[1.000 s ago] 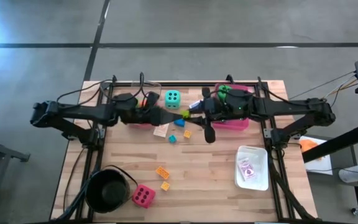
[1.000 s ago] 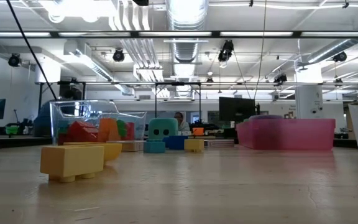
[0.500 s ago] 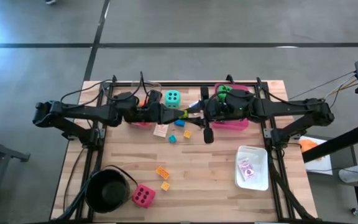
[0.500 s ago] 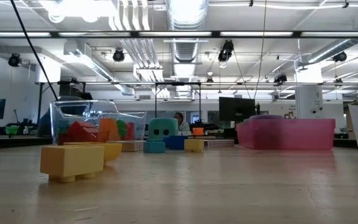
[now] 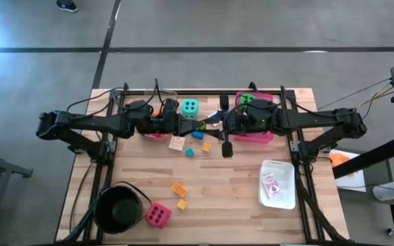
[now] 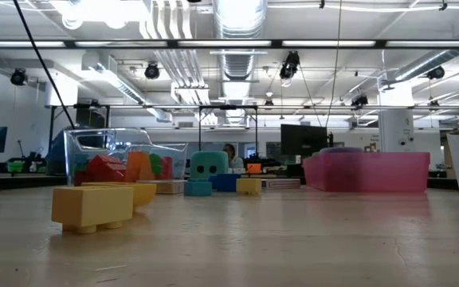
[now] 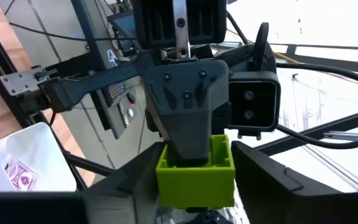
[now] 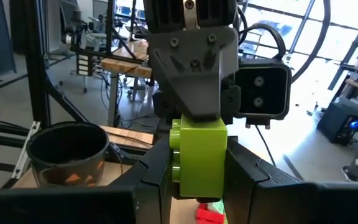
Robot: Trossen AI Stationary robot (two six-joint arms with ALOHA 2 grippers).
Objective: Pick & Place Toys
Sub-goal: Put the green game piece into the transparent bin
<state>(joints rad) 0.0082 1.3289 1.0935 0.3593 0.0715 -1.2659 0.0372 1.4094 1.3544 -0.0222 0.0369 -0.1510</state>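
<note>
Both hands clamp one lime-green block mid-air: left hand, right hand. It looks rigid, light and slick; flat side faces suit gripping.

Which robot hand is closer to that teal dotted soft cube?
The left hand: it sits right beside the teal dotted soft cube. The right hand meets it from slightly farther off.

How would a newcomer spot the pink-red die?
On the wooden table's left-arm side stands a round black pot. Right beside it lies the pink-red die with black dots. It is far bigger than the orange blocks nearby, and the teal die sits across the table.
</note>
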